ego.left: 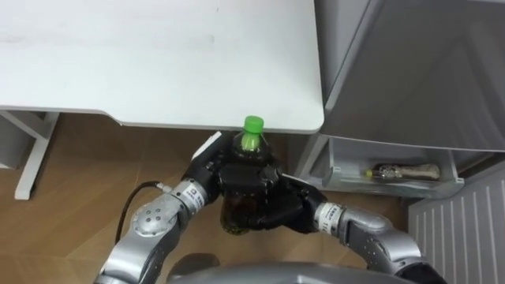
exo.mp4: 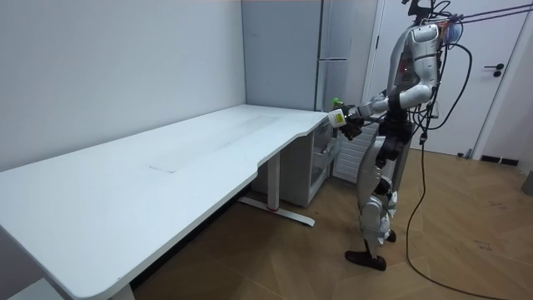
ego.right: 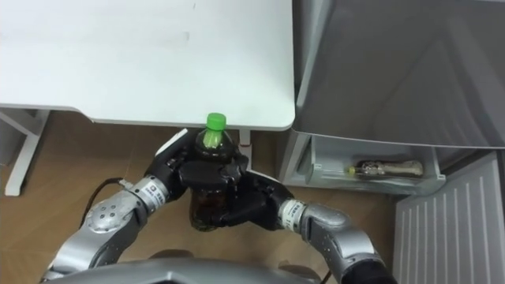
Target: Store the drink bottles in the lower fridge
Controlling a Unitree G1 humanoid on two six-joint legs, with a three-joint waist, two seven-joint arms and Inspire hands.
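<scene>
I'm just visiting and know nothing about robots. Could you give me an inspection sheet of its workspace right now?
Surface: white table.
Job's things: green-capped bottle upright, held just off the table's near edge; second bottle lying in the open lower bin of the grey fridge.
Clutter: nothing seen.
Robot hands: left robot hand curled round the green-capped bottle, right robot hand still open and closing round its lower part.
Cables: only the robot's own.
Surroundings: wooden floor; the fridge stands right of the table.
</scene>
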